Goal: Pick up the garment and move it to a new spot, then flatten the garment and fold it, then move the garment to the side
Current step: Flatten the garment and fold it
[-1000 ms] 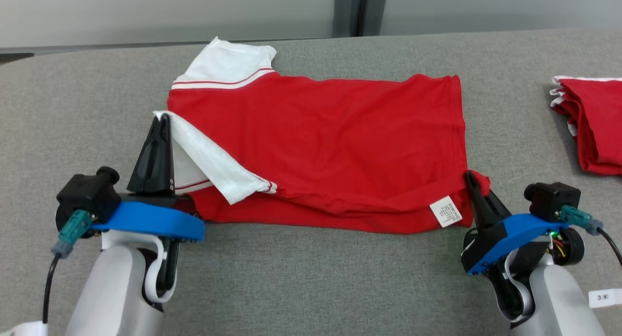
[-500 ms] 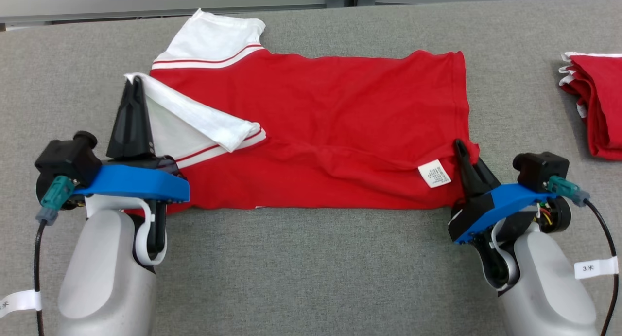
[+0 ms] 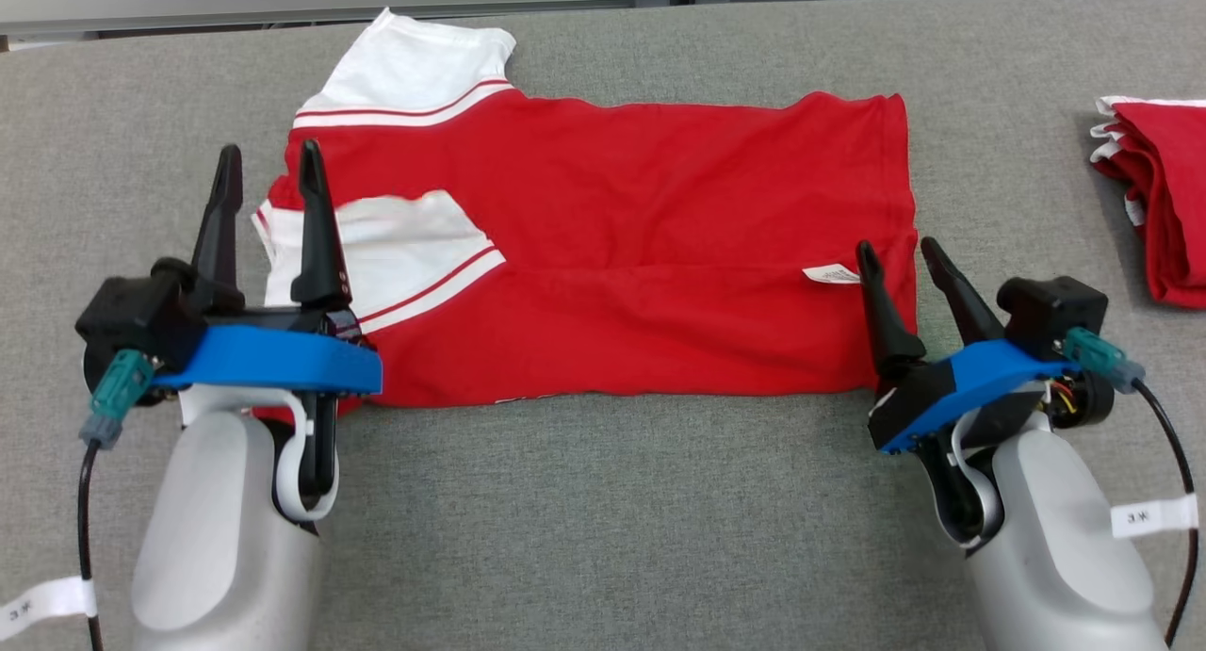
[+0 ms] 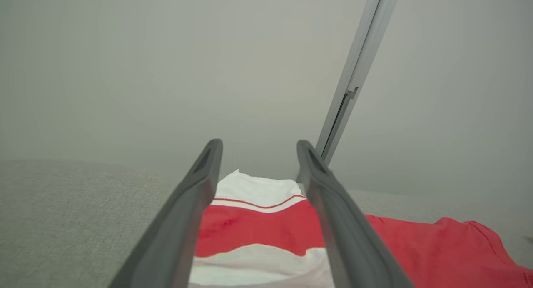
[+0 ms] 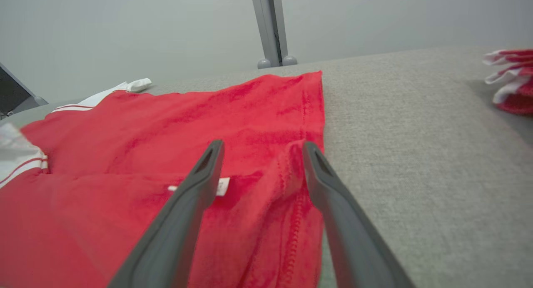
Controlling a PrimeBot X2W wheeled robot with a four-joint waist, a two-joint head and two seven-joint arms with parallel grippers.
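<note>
The garment (image 3: 622, 246) is a red shirt with white sleeves, lying folded lengthwise on the grey table (image 3: 603, 519); it also appears in the left wrist view (image 4: 250, 225) and the right wrist view (image 5: 145, 154). One white sleeve (image 3: 405, 246) rests flat on top of the red body, the other white sleeve (image 3: 415, 76) sticks out at the far left. My left gripper (image 3: 268, 166) is open over the shirt's left end, holding nothing. At the shirt's right hem my right gripper (image 3: 895, 253) is open beside the white label (image 3: 829, 274), empty.
A second folded red and white garment (image 3: 1154, 208) lies at the table's right edge. A grey post (image 5: 270, 25) stands behind the table's far edge against a pale wall. Bare grey table stretches in front of the shirt.
Both grippers have opened and let go of the shirt's near edge. The folded-over layer and white sleeve now lie flat on the body. The camera view shifted slightly.
</note>
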